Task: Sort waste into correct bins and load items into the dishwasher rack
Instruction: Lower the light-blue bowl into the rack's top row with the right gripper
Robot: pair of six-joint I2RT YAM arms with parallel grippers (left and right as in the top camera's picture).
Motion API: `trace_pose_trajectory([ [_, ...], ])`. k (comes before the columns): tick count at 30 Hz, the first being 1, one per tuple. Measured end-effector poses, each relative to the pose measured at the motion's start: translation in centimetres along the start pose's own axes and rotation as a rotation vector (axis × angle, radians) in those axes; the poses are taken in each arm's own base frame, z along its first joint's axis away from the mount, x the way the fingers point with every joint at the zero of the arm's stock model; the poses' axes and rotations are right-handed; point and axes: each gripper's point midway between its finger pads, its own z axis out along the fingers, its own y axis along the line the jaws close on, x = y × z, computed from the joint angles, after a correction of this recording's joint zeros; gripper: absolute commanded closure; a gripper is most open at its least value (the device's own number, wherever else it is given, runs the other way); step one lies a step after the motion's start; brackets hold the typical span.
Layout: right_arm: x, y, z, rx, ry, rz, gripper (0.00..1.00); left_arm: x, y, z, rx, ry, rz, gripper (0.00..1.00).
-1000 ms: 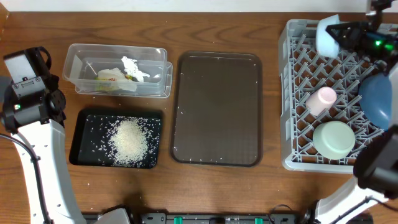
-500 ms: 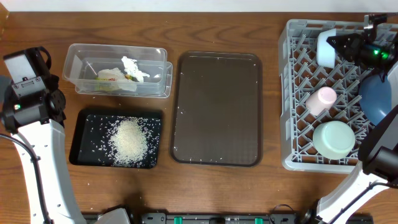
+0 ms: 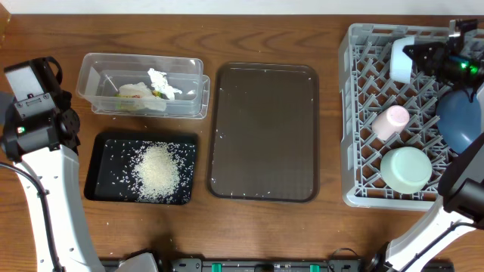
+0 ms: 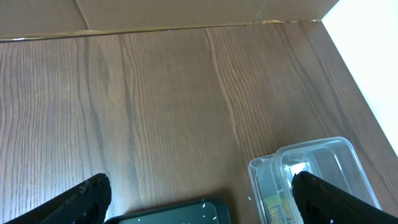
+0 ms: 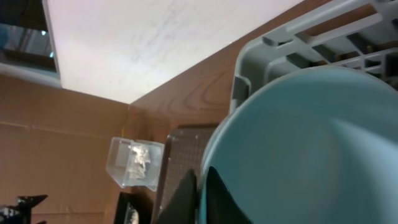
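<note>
Overhead, the small bowl (image 3: 401,59) is seen held on edge at the upper left of the dishwasher rack (image 3: 355,113), its rim pinched by the almost closed right jaws; the left jaws are spread wide, empty, at far left. Loading is judged in hand: the bowl should next be seated between pegs and released.
</note>
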Motion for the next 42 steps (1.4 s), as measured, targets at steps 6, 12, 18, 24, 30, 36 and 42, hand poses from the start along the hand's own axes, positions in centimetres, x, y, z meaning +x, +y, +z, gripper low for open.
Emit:
trace_pose_trajectory([
  [6, 0.0, -0.6, -0.7, 0.011, -0.007, 0.023, 0.99, 0.0, 0.0, 0.0, 0.000, 0.000, 0.000, 0.05],
  [12, -0.1, -1.3, -1.6, 0.027, -0.016, 0.053, 0.99, 0.0, 0.0, 0.0, 0.000, 0.000, 0.000, 0.05],
  [18, -0.2, -1.6, -1.9, 0.032, -0.022, 0.056, 0.91, 0.0, 0.0, 0.0, 0.000, 0.000, 0.000, 0.05],
  [24, -0.1, -2.2, -1.4, 0.086, -0.019, -0.002, 0.77, 0.0, 0.0, 0.0, 0.000, 0.000, 0.000, 0.05],
  [30, 0.3, -1.5, 1.0, 0.242, -0.001, -0.105, 0.60, 0.0, 0.0, 0.0, 0.000, 0.000, 0.001, 0.05],
  [36, -0.3, 3.3, 3.2, 0.441, -0.039, -0.342, 0.52, 0.0, 0.0, 0.0, 0.000, 0.000, 0.000, 0.05],
  [42, 1.3, 3.7, 6.5, 0.708, -0.017, -0.507, 0.55, 0.0, 0.0, 0.0, 0.000, 0.000, 0.000, 0.05],
])
